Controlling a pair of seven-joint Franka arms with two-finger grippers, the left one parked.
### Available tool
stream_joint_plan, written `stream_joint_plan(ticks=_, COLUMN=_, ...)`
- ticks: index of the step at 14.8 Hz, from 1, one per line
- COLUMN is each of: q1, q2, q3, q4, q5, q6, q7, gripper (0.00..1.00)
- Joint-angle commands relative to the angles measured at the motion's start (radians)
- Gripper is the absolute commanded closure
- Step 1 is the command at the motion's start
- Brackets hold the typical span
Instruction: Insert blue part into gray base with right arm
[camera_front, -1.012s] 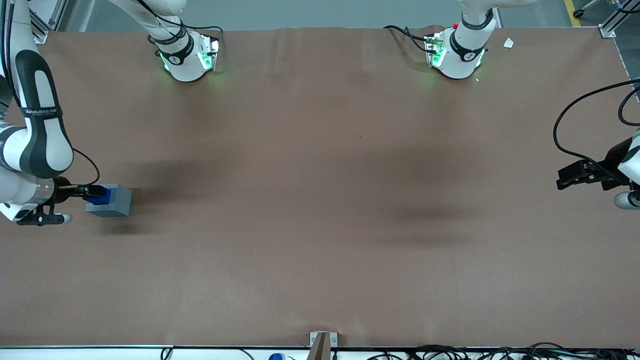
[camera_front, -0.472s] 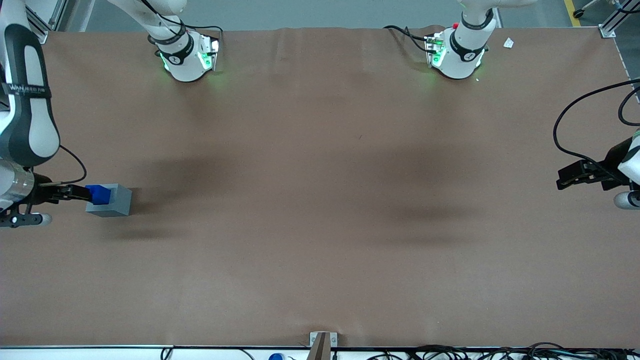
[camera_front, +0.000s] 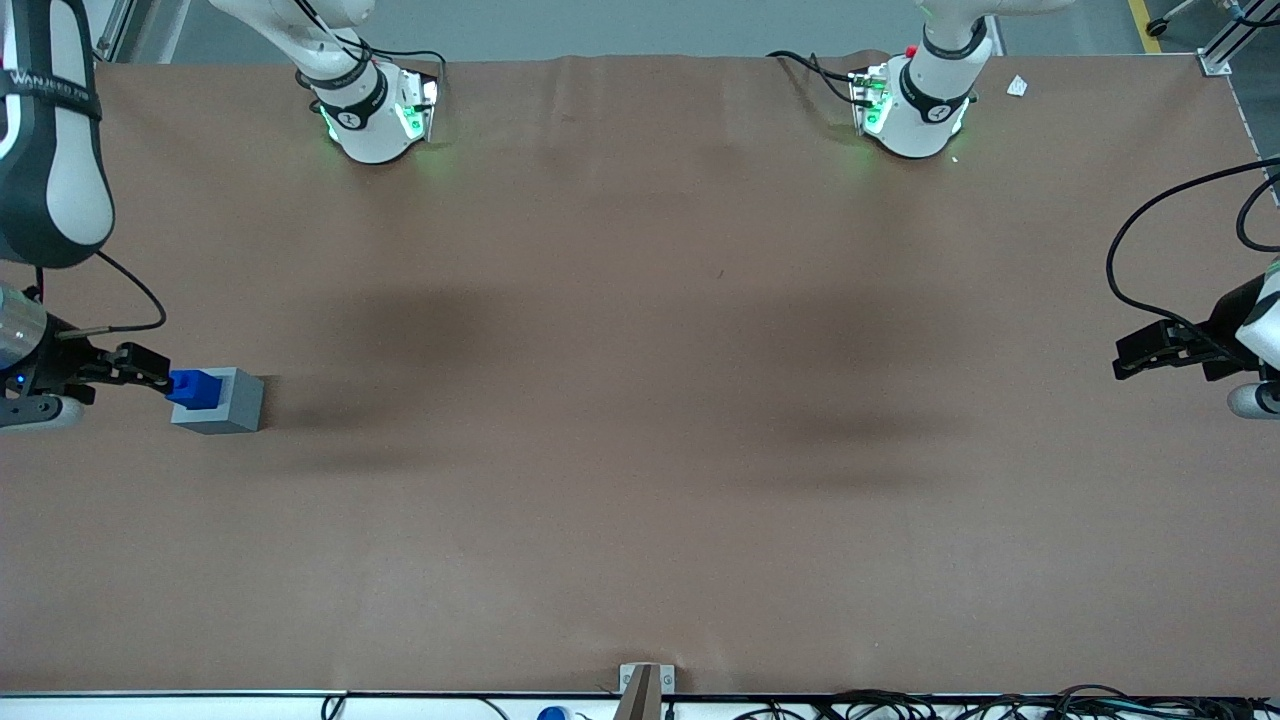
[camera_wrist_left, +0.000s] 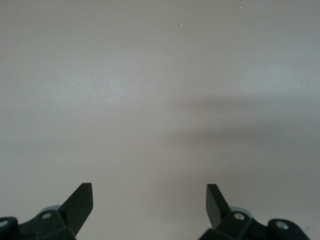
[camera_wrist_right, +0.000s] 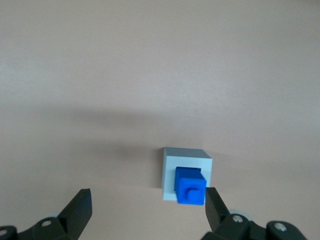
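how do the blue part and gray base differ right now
The blue part is bright blue and smaller; the gray base is light gray and larger. The blue part sits in the base's top with a raised stud showing; the base rests on the table. Both are blocky. The open pincer hangs above them.

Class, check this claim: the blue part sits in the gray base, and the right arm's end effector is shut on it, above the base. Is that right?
One thing is wrong. The blue part does sit in the gray base, but the end effector is open and holds nothing; the right wrist view shows its fingers spread wide, clear of the part, above the base.
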Motion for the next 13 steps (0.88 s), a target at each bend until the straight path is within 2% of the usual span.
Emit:
stream_joint_plan(ticks=1, q1=0.050, q2=-0.067, q3=-0.003, q4=-0.019, q5=0.009, q6=-0.043, q7=0.096, gripper=0.00)
stream_joint_plan(ticks=5, q1=0.091, q2=-0.122, q3=-0.002, q4=-0.025, q5=0.016, q6=-0.075, q7=0.185, gripper=0.00)
stream_joint_plan(ticks=7, q1=0.100, q2=-0.159, q3=-0.005, q4=-0.030, q5=0.083, q6=-0.110, q7=0.196, gripper=0.00)
stream_joint_plan(ticks=8, q1=0.100, q2=-0.177, q3=-0.005, q4=-0.030, q5=0.092, q6=-0.123, q7=0.196, gripper=0.00)
stream_joint_plan(ticks=13, q1=0.106, q2=-0.253, q3=-0.003, q4=-0.031, q5=0.083, q6=-0.189, q7=0.220, gripper=0.00)
